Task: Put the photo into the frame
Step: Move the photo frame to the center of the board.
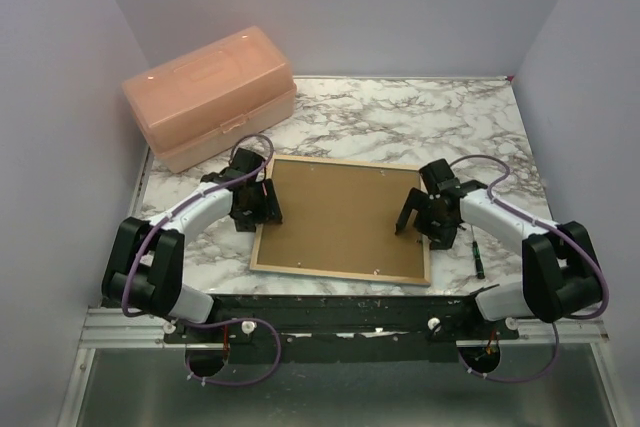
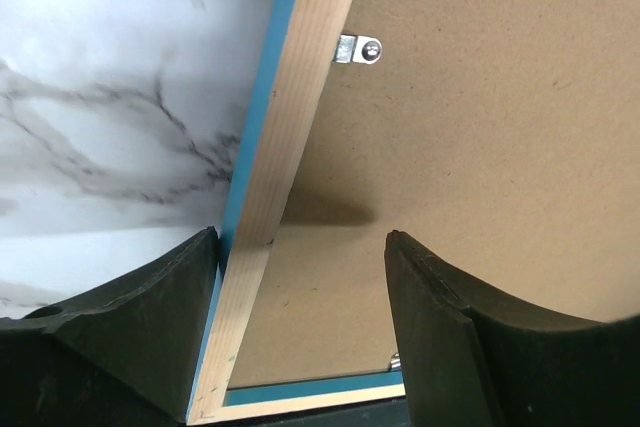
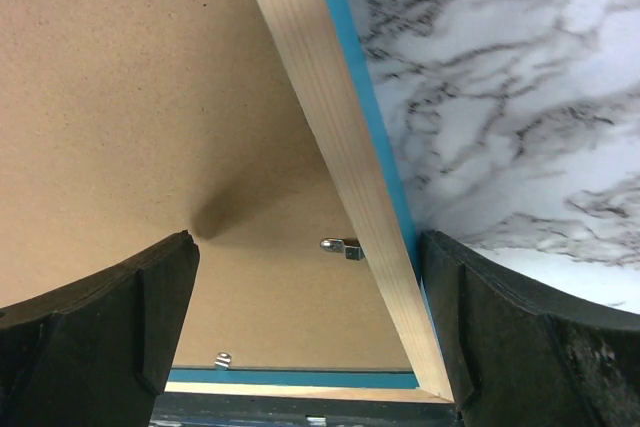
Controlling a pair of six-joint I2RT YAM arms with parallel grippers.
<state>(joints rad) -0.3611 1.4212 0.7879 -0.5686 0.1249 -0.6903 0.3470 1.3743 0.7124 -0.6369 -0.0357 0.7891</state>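
The frame (image 1: pixel 340 274) lies flat on the marble table with its light wood face up and a blue edge showing at the sides. The brown backing board (image 1: pixel 340 217) fills it, held by small metal clips (image 2: pixel 358 49). The photo is hidden. My left gripper (image 1: pixel 258 209) is open and straddles the frame's left rail (image 2: pixel 290 167), one finger outside it and one over the board (image 2: pixel 480 127). My right gripper (image 1: pixel 420 227) is open and straddles the right rail (image 3: pixel 330 117) in the same way, with a clip (image 3: pixel 342 246) between its fingers.
A closed pink plastic toolbox (image 1: pixel 210 95) stands at the back left, close behind the left arm. A small dark pen-like tool (image 1: pixel 478 259) lies right of the frame. Walls close in the marble table (image 1: pixel 420 122) on three sides.
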